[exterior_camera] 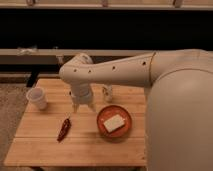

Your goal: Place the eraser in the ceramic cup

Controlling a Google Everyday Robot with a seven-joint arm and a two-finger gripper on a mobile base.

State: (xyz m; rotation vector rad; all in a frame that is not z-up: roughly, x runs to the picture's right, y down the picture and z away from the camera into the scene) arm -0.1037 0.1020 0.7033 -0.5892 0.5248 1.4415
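The ceramic cup (37,97) is small, plain white and stands upright near the left edge of the wooden table (45,147). My gripper (83,106) points down over the table's middle, to the right of the cup and clearly apart from it. The cream arm reaches in from the right. The eraser lies on the orange plate.
A long dark-red chili pepper (64,129) lies in front of the gripper. An orange plate (102,116) holds the cream rectangular eraser (114,122) to the right. A small pale object (107,93) stands behind the plate. A low bench and dark wall run behind the table.
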